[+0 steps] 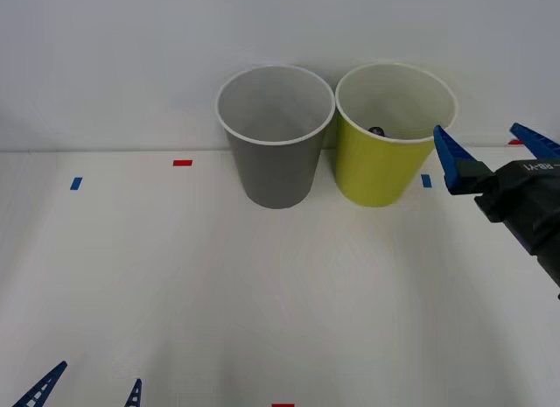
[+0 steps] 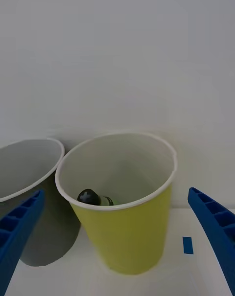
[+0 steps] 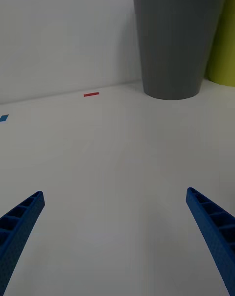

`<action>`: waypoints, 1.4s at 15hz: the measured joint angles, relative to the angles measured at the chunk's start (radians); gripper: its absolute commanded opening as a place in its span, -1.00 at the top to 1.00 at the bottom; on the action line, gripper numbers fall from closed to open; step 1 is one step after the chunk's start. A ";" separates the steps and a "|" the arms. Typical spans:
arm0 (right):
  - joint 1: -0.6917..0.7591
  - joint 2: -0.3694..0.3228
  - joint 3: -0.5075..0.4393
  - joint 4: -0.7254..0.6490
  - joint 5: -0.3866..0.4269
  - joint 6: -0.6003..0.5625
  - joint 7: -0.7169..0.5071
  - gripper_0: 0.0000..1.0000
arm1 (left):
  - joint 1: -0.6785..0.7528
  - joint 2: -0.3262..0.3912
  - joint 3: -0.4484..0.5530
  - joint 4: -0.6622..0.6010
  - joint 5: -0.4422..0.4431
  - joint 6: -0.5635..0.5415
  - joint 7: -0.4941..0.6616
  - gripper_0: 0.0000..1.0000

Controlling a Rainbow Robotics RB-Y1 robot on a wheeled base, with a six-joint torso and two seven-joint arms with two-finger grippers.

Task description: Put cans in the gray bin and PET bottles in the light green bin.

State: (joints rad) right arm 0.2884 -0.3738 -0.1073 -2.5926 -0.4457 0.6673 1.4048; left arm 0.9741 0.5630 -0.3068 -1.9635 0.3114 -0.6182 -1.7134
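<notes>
Right wrist view: the bottle [image 2: 94,198] lies inside the lime bin [image 2: 132,237] beside the gray bin [image 1: 276,166], the right tool [image 1: 490,157] spread empty just beside its rim and likely due to retreat, the left tool [image 1: 87,391] spread low over the bench [image 1: 262,293].
</notes>
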 measured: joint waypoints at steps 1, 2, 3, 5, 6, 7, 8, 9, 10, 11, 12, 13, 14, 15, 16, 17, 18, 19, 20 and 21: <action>0.020 -0.006 0.005 -0.001 -0.004 -0.024 0.005 -1.00 | 0.000 0.000 0.000 0.000 0.000 0.000 0.000 -1.00; 0.046 -0.002 0.014 0.000 -0.005 -0.057 0.012 -1.00 | 0.000 0.000 0.000 0.000 0.000 0.000 0.000 -1.00; 0.073 0.004 0.028 0.004 -0.005 -0.100 0.021 -1.00 | 0.000 0.000 0.000 0.000 0.000 0.000 0.000 -1.00; 0.119 0.016 0.063 0.033 -0.005 -0.204 0.073 -1.00 | 0.000 0.000 0.000 0.000 0.000 0.000 0.000 -1.00; 0.145 0.024 0.089 0.057 -0.005 -0.290 0.124 -1.00 | 0.000 0.000 0.000 0.000 0.000 0.000 0.000 -1.00; 0.181 0.034 0.117 0.079 -0.006 -0.360 0.195 -1.00 | 0.000 0.000 0.000 0.000 0.000 0.000 0.000 -1.00; 0.230 0.045 0.146 0.096 -0.007 -0.413 0.256 -1.00 | 0.000 0.000 0.000 0.000 0.000 0.000 0.000 -1.00; 0.272 0.053 0.171 0.108 -0.009 -0.462 0.298 -1.00 | 0.000 0.000 0.000 0.000 0.000 0.000 0.000 -1.00; 0.308 0.057 0.194 0.122 -0.010 -0.515 0.328 -1.00 | 0.000 0.000 0.000 0.000 0.000 0.000 0.000 -1.00; 0.337 0.057 0.214 0.140 -0.010 -0.575 0.354 -1.00 | 0.000 0.000 0.000 0.000 0.000 0.000 0.000 -1.00; 0.364 0.051 0.236 0.161 -0.010 -0.635 0.375 -1.00 | 0.000 0.000 0.000 0.000 0.000 0.000 0.000 -1.00; 0.389 0.041 0.257 0.182 -0.010 -0.682 0.389 -1.00 | 0.000 0.000 0.000 0.000 0.000 0.000 0.000 -1.00; 0.414 0.025 0.275 0.204 -0.005 -0.749 0.394 -1.00 | 0.000 0.000 0.000 0.000 0.000 0.000 0.000 -1.00; 0.442 0.002 0.294 0.230 0.000 -0.821 0.397 -1.00 | 0.000 0.000 0.000 0.000 0.000 0.000 0.000 -1.00; 0.464 -0.024 0.310 0.259 0.006 -0.885 0.398 -1.00 | 0.000 0.000 0.000 0.000 0.000 0.000 0.000 -1.00; 0.481 -0.052 0.326 0.301 0.013 -0.962 0.395 -1.00 | 0.000 0.000 0.000 0.000 0.000 0.000 0.000 -1.00; 0.496 -0.080 0.341 0.348 0.020 -1.043 0.390 -1.00 | 0.000 0.000 0.000 0.000 0.000 0.000 0.000 -1.00; 0.513 -0.110 0.354 0.394 0.028 -1.113 0.379 -1.00 | 0.000 0.000 0.000 0.000 0.000 0.000 0.000 -1.00; 0.536 -0.139 0.365 0.436 0.043 -1.163 0.340 -1.00 | 0.000 0.000 0.000 0.000 0.000 0.000 0.000 -1.00; 0.559 -0.152 0.370 0.452 0.068 -1.184 0.300 -1.00 | 0.000 0.000 0.000 0.000 0.000 0.000 0.000 -1.00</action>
State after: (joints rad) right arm 0.8473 -0.5255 0.2623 -2.1403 -0.3780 -0.5165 1.7052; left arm 0.9741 0.5630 -0.3068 -1.9635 0.3114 -0.6182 -1.7134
